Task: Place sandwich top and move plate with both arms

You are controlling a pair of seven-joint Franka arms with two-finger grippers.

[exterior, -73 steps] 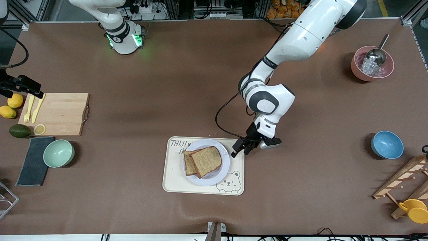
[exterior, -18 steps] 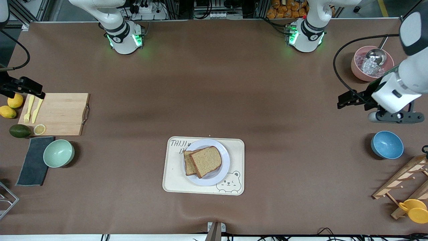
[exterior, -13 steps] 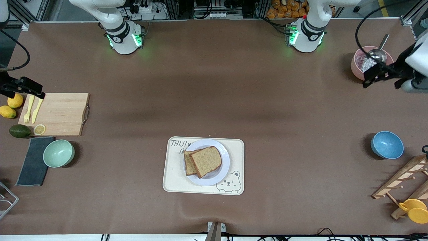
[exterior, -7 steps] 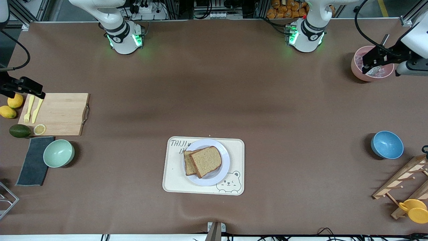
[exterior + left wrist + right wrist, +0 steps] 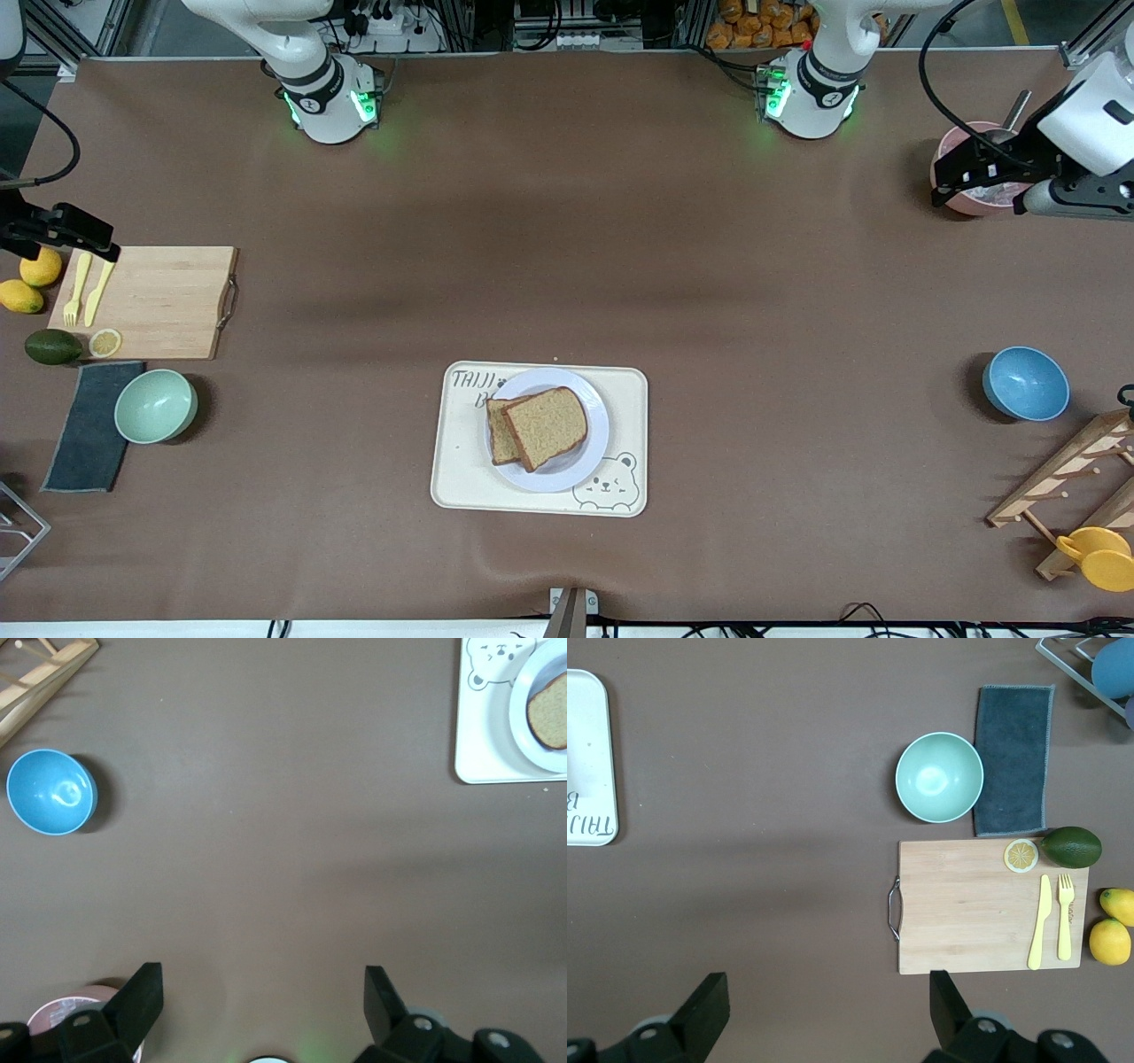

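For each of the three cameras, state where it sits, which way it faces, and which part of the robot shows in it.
Front view: high across the table, facing both bases; shows the plate and left gripper over the pink bowl.
Left wrist view: on the left wrist, looking down; its open fingers show, plus the blue bowl.
Right wrist view: likewise, right gripper open above the cutting board.
All share the tray.

Two brown bread slices (image 5: 539,428) lay on one round pale plate (image 5: 595,440), set on one cream rectangular tray (image 5: 461,487). There were three bowls: mint-green (image 5: 156,406), blue (image 5: 1026,384) and pink (image 5: 952,197). Two yellow lemons (image 5: 19,296) (image 5: 41,266), one dark avocado (image 5: 52,346), one lemon slice (image 5: 104,342), one wooden cutting board (image 5: 168,301), one yellow fork (image 5: 74,289), one yellow knife (image 5: 100,287) and one dark cloth (image 5: 89,439) also showed.
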